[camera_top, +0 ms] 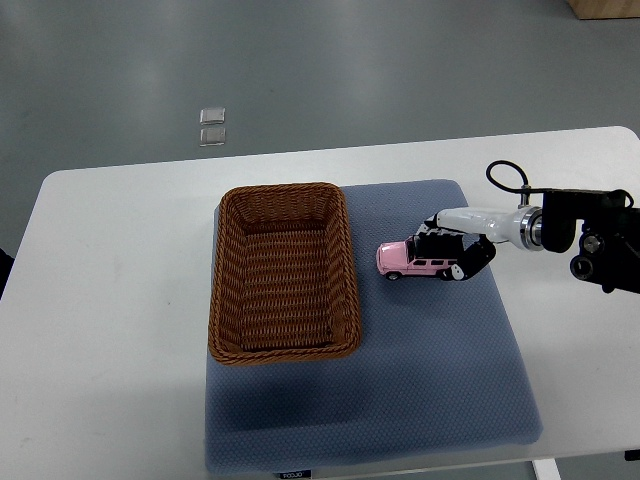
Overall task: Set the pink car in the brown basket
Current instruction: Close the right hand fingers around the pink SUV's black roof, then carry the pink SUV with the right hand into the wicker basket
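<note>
Top view: a white desk (120, 300) is seen from steeply above, with a blue-grey textured mat (440, 370) laid across its middle and near part. A brown basket (284, 272), rectangular and woven of wicker, is set on the left part of the mat, its long side running away from the camera; nothing is seen inside it.

The pink car (416, 261) is held low over the mat just to the right of the basket, apart from its rim, turned crosswise with its side shown to the camera. It is a small boxy toy with a dark rack on its roof.

The right hand (457, 250) is brought in from the picture's right edge on a white forearm with black joint housings and a looped black cable. Its fingers (480, 258) are curled about the right end of the car, dark fingertips being seen over the roof and beside the rear wheel, so the car is held just over the mat. The left arm is not seen.

On the grey floor beyond the desk, two small pale square tiles (212, 126) are seen, one just behind the other.
</note>
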Tool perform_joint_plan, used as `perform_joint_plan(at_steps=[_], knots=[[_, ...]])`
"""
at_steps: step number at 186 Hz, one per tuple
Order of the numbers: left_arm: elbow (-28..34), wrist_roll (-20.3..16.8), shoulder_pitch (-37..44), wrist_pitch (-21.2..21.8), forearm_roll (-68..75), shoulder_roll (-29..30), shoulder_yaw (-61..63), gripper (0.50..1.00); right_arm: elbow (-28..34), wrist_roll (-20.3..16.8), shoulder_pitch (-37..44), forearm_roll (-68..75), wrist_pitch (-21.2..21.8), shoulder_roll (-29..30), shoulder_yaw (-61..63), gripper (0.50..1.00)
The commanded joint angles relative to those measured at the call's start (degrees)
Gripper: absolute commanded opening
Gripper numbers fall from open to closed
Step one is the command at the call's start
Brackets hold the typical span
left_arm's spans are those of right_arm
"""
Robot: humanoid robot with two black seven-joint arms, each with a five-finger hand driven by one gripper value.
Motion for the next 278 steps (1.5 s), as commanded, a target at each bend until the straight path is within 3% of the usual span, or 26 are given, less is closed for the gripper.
perform_joint_plan(at_steps=[1, 51, 109, 178, 185, 214, 233, 278], knots=[[0.0, 0.0, -0.1, 0.0, 0.1, 0.0, 0.0, 1.000, 1.3, 0.3, 2.3, 0.2, -2.3, -1.5, 0.6, 0.500], [0.0, 0.0, -0.2, 0.0, 0.0, 0.0, 0.0, 1.000, 1.1, 1.1, 11.3, 1.1, -4.1, 0.7, 0.6, 0.500], [-0.2, -0.1, -0.2, 0.1, 0.0, 0.0, -0.1, 1.000, -7.1, 3.3, 12.5, 1.6, -3.5, 18.2, -0.4, 0.500], [-0.3, 0.0, -0.2, 0.0, 0.0, 0.0, -0.1, 1.000, -12.8, 3.3, 10.5, 1.9, -3.3, 27.0, -2.0, 0.500], [-0.3, -0.1, -0.2, 0.1, 0.0, 0.0, -0.1, 1.000, -13.6, 3.3, 9.9, 1.9, -3.4, 27.6, -2.6, 0.572], [-0.3, -0.1, -0.2, 0.1, 0.0, 0.0, -0.1, 1.000, -16.3, 3.3, 7.2, 1.8, -3.7, 29.2, -2.9, 0.738], [-0.3, -0.1, -0.2, 0.1, 0.0, 0.0, -0.1, 1.000, -16.5, 3.3, 6.5, 1.8, -3.6, 29.4, -2.8, 0.887], [-0.3, -0.1, -0.2, 0.1, 0.0, 0.0, -0.1, 1.000, -16.5, 3.3, 6.6, 3.5, -4.0, 28.3, -1.1, 0.895]])
